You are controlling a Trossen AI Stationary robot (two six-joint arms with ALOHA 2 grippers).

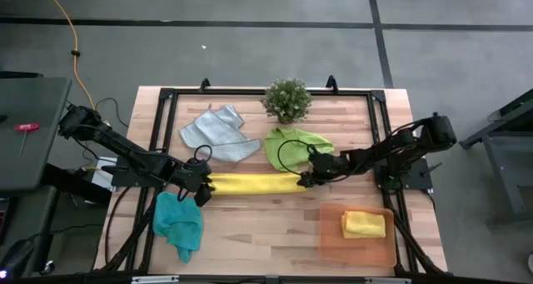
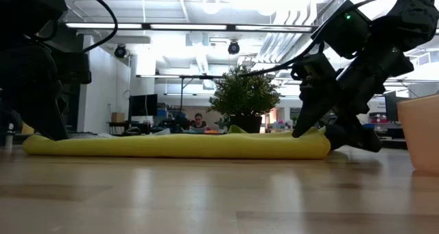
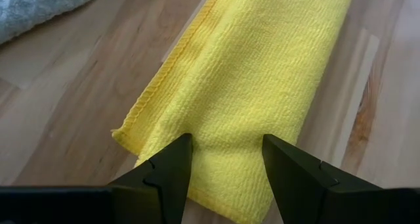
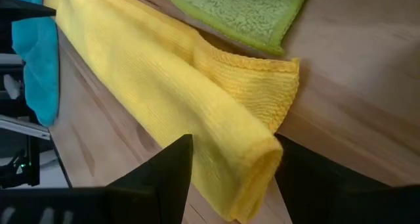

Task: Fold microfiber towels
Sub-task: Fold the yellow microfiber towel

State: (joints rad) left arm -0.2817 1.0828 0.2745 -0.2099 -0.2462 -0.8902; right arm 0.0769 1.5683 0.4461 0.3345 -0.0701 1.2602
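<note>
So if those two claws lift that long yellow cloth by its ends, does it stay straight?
Probably not. The long yellow towel looks soft and folded over, so its middle would likely sag. It seems light, and its ribbed weave should grip rather than slip.

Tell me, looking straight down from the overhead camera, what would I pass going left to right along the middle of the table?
Left gripper → long folded yellow towel → right gripper. Both sets of fingers stand open at the towel's two ends.
</note>
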